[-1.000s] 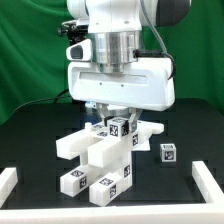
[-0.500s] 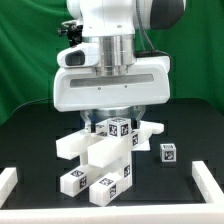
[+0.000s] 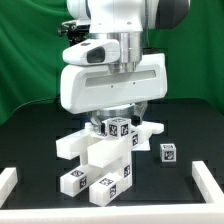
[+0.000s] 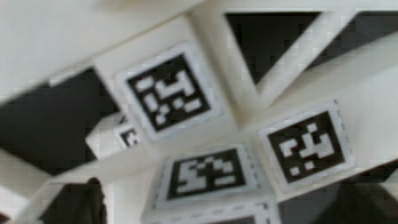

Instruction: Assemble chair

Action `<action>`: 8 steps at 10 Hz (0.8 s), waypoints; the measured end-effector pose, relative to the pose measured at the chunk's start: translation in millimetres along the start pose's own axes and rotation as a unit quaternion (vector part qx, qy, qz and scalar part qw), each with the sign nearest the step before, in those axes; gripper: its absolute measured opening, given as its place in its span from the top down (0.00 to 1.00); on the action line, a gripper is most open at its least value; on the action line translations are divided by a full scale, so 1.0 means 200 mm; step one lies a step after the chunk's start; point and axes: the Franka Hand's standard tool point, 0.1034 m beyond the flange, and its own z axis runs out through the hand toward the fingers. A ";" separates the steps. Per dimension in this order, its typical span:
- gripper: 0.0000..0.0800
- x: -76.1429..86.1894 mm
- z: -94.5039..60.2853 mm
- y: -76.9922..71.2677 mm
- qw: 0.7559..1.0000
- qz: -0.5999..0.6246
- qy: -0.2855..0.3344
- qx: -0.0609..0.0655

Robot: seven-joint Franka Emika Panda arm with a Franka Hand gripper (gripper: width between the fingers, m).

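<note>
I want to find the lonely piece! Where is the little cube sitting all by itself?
In the exterior view, the little cube sits alone on the black table, a short gap off the exterior view's right of the joined chair parts.

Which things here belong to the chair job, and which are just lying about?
Job:
- joined chair parts
- loose tagged cube

Not the job:
- white edge rails
- black table
- green backdrop

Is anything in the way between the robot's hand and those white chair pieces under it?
Yes, a small tagged cube on top of them, between the open fingers. The hand hangs just above the chair parts, and the wrist view shows the cube and their tagged faces ahead.
</note>
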 end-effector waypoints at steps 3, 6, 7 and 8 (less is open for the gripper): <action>0.64 0.00 0.00 0.00 0.999 0.053 0.000 0.000; 0.65 0.00 0.00 0.00 0.986 0.164 -0.001 0.000; 0.65 0.00 0.00 0.00 0.981 0.192 0.000 0.001; 0.65 0.00 0.00 -0.01 0.973 0.231 0.000 0.001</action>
